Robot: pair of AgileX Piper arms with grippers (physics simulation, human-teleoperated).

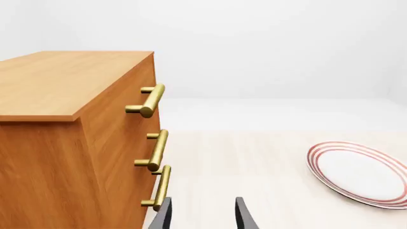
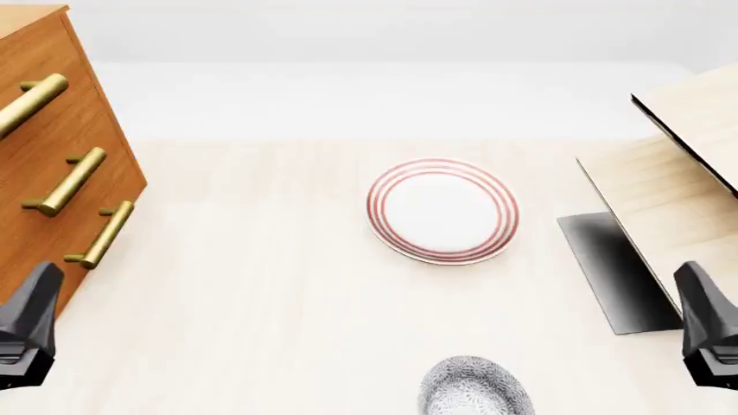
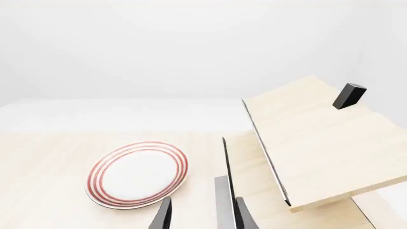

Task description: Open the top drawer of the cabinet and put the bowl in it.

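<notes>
Standing shut at the far left, the tall orange-brown wooden cabinet (image 2: 52, 130) shows its top drawer (image 2: 34, 95) closed. A small grey-speckled round bowl (image 2: 475, 389) sits near the front edge of the pale table (image 2: 254, 285). Both grippers, left (image 1: 202, 214) and right (image 3: 202, 214), hold their jaws apart, empty.

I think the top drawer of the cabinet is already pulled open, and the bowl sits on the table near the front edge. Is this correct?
Not quite: the top drawer is closed, flush with the two lower ones on the cabinet, as the left wrist view shows. The bowl does sit on the table near the front edge.
</notes>
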